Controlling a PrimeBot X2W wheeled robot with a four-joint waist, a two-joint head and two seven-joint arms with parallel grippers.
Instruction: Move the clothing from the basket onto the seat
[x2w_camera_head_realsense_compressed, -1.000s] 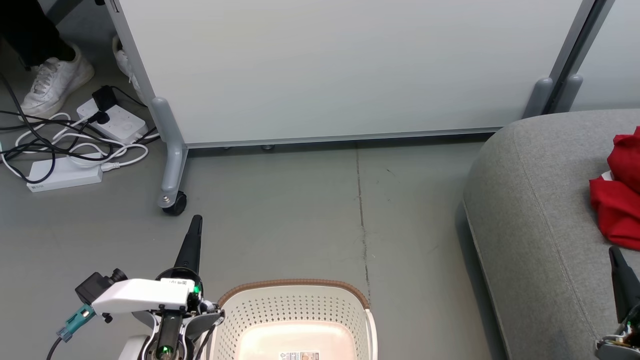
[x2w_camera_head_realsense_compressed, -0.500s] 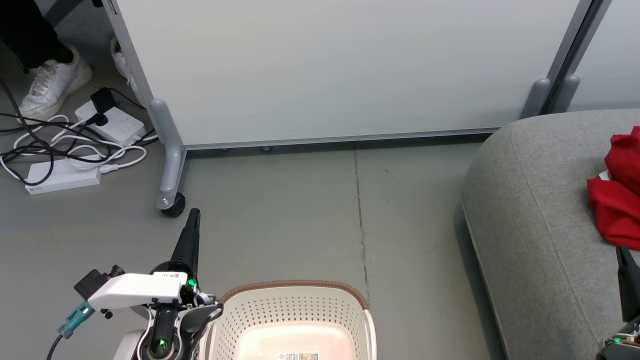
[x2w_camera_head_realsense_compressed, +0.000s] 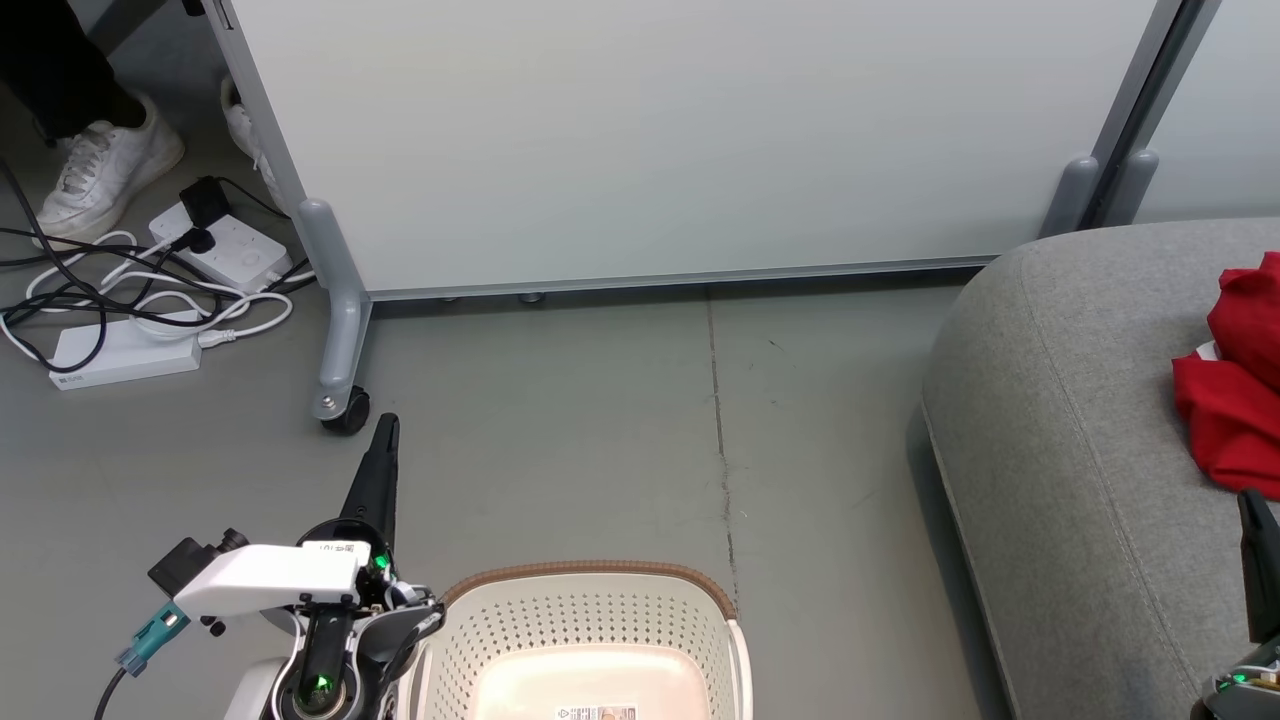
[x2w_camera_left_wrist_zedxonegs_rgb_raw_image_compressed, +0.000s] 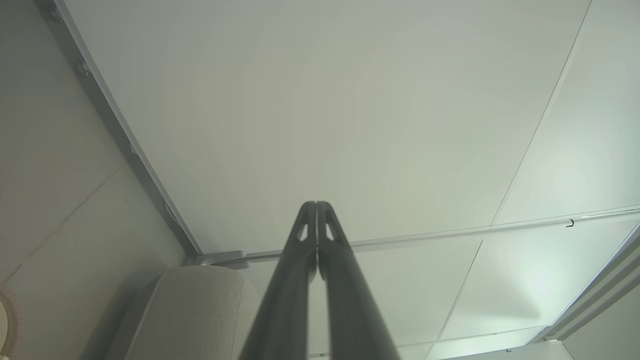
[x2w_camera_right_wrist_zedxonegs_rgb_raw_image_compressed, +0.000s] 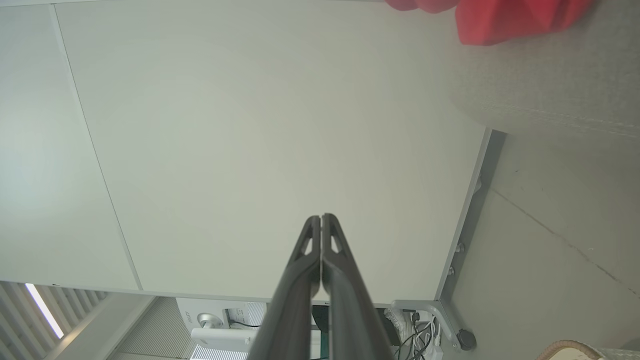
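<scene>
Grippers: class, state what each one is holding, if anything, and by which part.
Nothing is held. The left gripper and the right gripper are both shut with nothing between their fingers. The clothing lies on the seat.

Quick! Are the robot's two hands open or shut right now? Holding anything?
Left gripper: shut, holding nothing.
Right gripper: shut, holding nothing.

Nothing can be read with certainty. A small white label (x2w_camera_head_realsense_compressed: 340, 548) sits on the wrist housing just behind the left gripper (x2w_camera_head_realsense_compressed: 386, 430), and its print is too small to read. To the right of this gripper, a sticker (x2w_camera_head_realsense_compressed: 598, 712) lies on the floor of the basket (x2w_camera_head_realsense_compressed: 590, 568); it is also illegible. Beside the fingers of the right gripper (x2w_camera_right_wrist_zedxonegs_rgb_raw_image_compressed: 320, 220), at their left in the wrist view, a white device (x2w_camera_right_wrist_zedxonegs_rgb_raw_image_compressed: 205, 317) carries a short upside-down word, too blurred to make out.
</scene>
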